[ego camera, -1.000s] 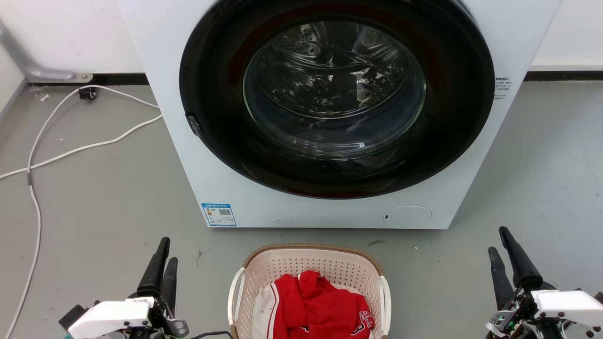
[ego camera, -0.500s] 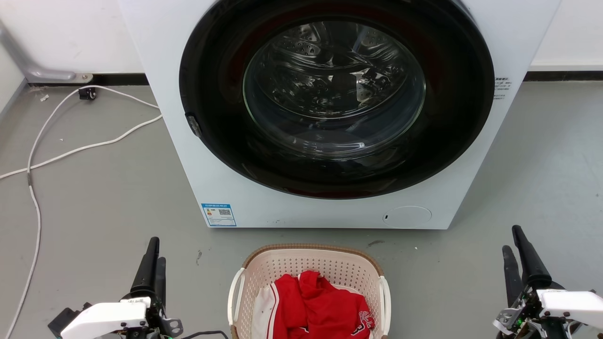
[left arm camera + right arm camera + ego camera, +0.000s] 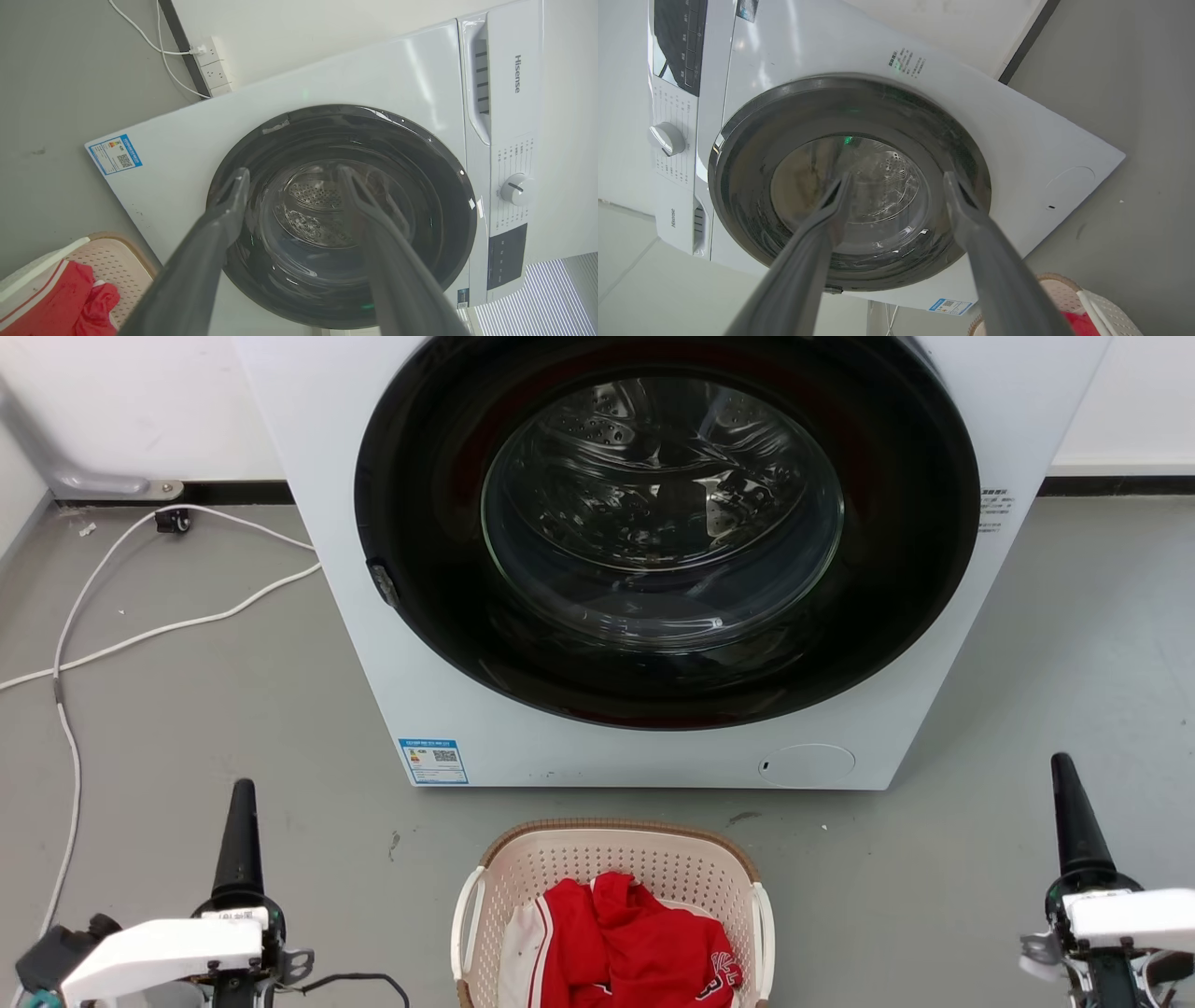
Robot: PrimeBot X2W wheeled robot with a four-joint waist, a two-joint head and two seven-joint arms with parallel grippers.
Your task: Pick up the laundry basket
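The laundry basket (image 3: pixel 653 859) sits on the floor (image 3: pixel 187 709) near the washer (image 3: pixel 355 616); the left hand (image 3: pixel 293 172) and right hand (image 3: pixel 897 176) flank it, both splayed, empty.

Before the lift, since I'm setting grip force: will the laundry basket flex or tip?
Likely light: the laundry basket is perforated plastic holding red clothes. Walls may flex slightly. With handles on both sides, an even lift shouldn't tip.

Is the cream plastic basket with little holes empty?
No, a crumpled red garment lies inside the cream perforated plastic laundry basket.
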